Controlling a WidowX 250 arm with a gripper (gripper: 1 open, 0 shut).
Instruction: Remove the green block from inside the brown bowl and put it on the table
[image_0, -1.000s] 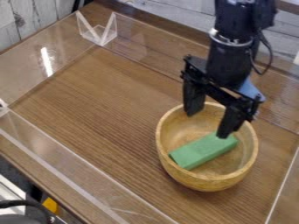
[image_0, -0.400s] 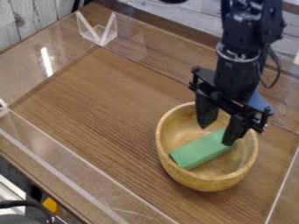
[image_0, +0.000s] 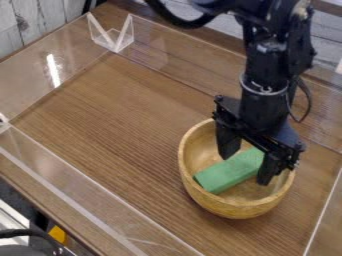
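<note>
The green block (image_0: 227, 176) lies flat and slanted inside the brown bowl (image_0: 198, 188), which sits on the table (image_0: 120, 110) at the right front. My gripper (image_0: 253, 164) hangs straight down into the bowl with its black fingers (image_0: 225, 137) spread wide, open. The fingers straddle the block's upper right end, one finger on each side, and that end is partly hidden behind them. I cannot tell whether the fingers touch the block.
Clear acrylic walls (image_0: 60, 55) ring the tabletop, with a folded clear corner piece (image_0: 110, 30) at the back left. The black arm (image_0: 274, 40) rises above the bowl at the upper right.
The gripper has dropped from above the bowl's rim down into the bowl, staying open, and now straddles the block's end. The block and bowl have not moved.
</note>
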